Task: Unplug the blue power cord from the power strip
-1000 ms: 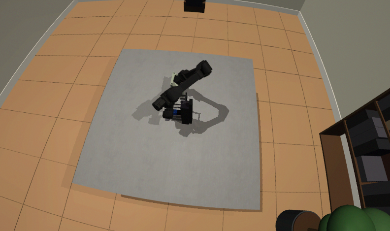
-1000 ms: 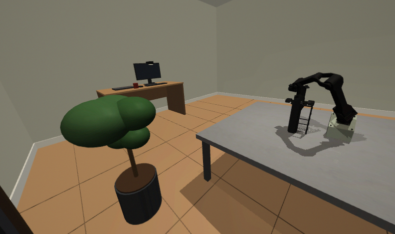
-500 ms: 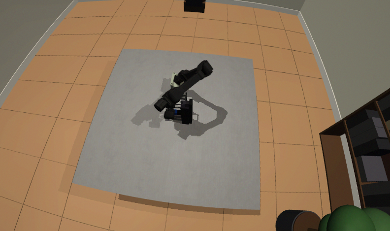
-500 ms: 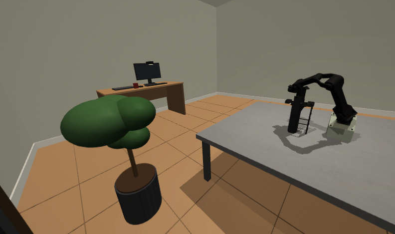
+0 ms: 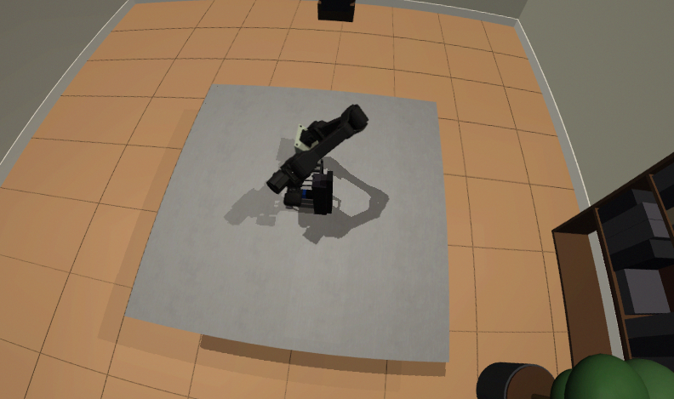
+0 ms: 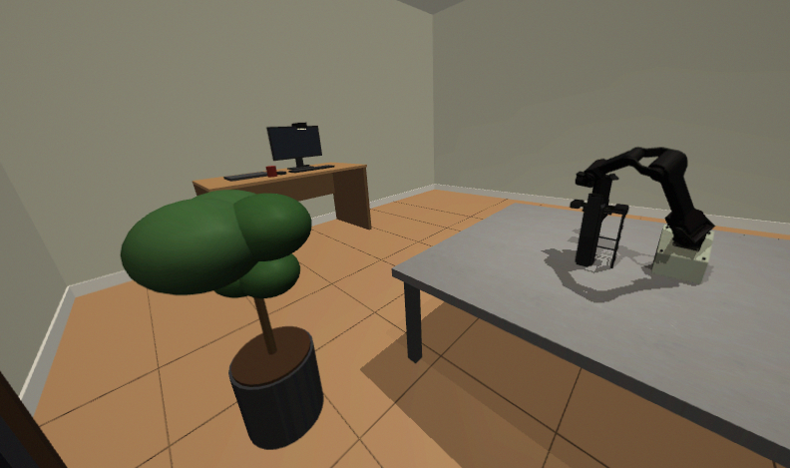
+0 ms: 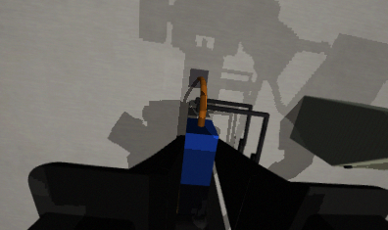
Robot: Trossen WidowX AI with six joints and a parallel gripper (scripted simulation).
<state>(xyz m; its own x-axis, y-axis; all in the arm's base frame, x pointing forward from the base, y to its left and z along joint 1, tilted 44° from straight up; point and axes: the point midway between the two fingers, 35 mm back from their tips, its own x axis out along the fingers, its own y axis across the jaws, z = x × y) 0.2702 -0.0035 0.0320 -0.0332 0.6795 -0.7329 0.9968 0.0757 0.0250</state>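
Grey worktop (image 6: 611, 345) on dark legs, standing on an orange tiled floor (image 6: 175, 334). Potted plant (image 6: 232, 252) in a black ribbed pot, near the worktop's corner. Wooden desk (image 6: 314, 186) against the wall, carrying monitor (image 6: 294, 143), keyboard (image 6: 244, 176) and red mug (image 6: 270, 171). Bookshelf (image 5: 626, 260) by the side wall.

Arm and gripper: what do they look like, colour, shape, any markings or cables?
The arm is matte black all over, built of chunky boxy links with rounded joint housings. It stands on a pale greenish-cream block base with small dark dots at its corners. The gripper has two broad, black, wedge-shaped fingers. No markings, logos or loose arm cables are visible.
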